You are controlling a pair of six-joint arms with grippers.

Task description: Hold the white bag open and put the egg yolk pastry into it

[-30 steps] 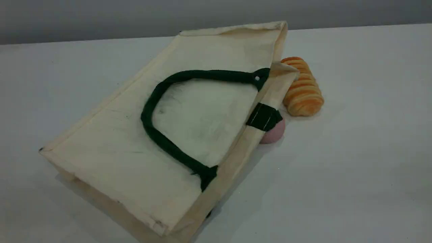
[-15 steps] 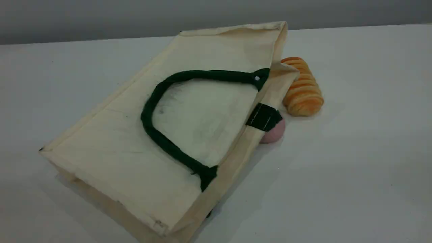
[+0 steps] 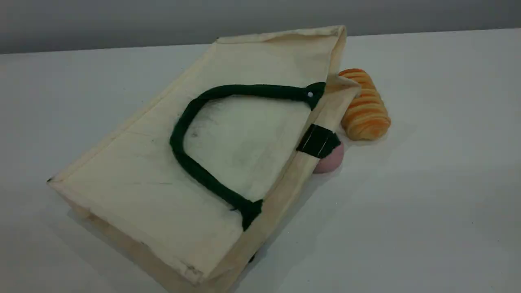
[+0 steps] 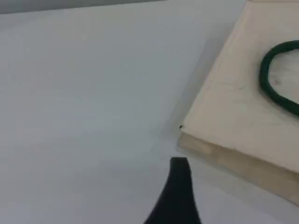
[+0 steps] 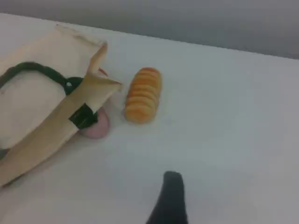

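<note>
Lying flat on the table (image 3: 427, 211), the white bag (image 3: 154, 175) stretched slantwise from near the far edge toward the near left corner, with its mouth turned toward the table's right edge. One dark green handle (image 3: 176, 140) lay in a loop on the bag's upper face, and a green tab (image 3: 318, 141) sat on the mouth's rim. The upper layer of cloth slumped low over the lower one, so the mouth was barely parted. A pink ball (image 3: 330, 159) rested on the table right at that rim, partly tucked under it just below the tab. A ridged orange bread roll (image 3: 365, 105) lay just beside the mouth's far end, close to the ball, though whether the two touched could not be told. The egg yolk pastry could not be made out in any view. The left hand (image 4: 177, 186) hung over bare table near the bag's bottom corner on the left side, its fingers closed together and holding nothing. The right hand (image 5: 170, 196) hung over bare table on the near side of the roll and the ball, well apart from both, likewise closed with nothing in its grasp. Neither hand touched the bag.
</note>
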